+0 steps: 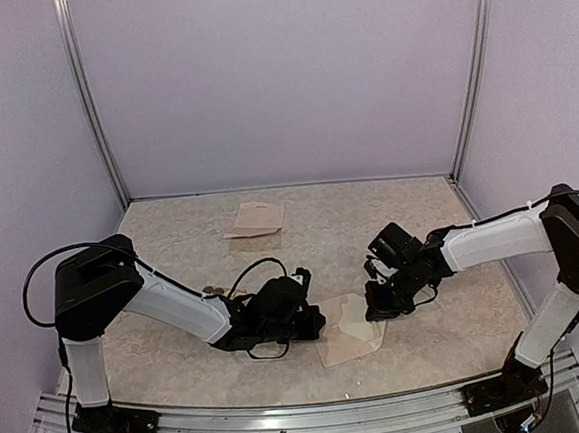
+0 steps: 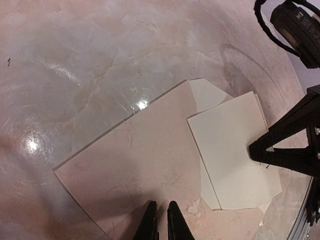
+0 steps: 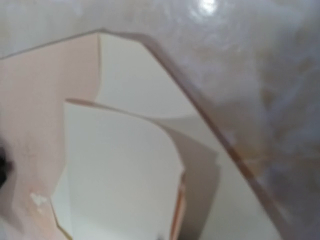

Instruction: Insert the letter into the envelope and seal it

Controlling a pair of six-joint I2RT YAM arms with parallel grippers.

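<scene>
Lavender walls enclose a marbled beige counter (image 1: 301,236), seen from the overhead view.

1. You will find the envelope (image 2: 135,170) lying flat at lower centre of the overhead frame, between the two arms. Its flap is open and points toward the right of the frame.
2. A cream letter (image 2: 230,150) lies on the envelope's right part, overlapping the flap. In the right wrist view one portion of this sheet curls upward.
3. Your left claw (image 2: 161,222) sits over the envelope's left edge, fingers drawn almost together with only a slim gap. Whether it pinches the paper cannot be determined.
4. Your right claw (image 2: 256,150) is closed, its tip at the letter's right edge. A grip on the sheet cannot be confirmed.
5. A tan sheet (image 1: 257,219) lies well apart, at upper centre of the counter.
</scene>
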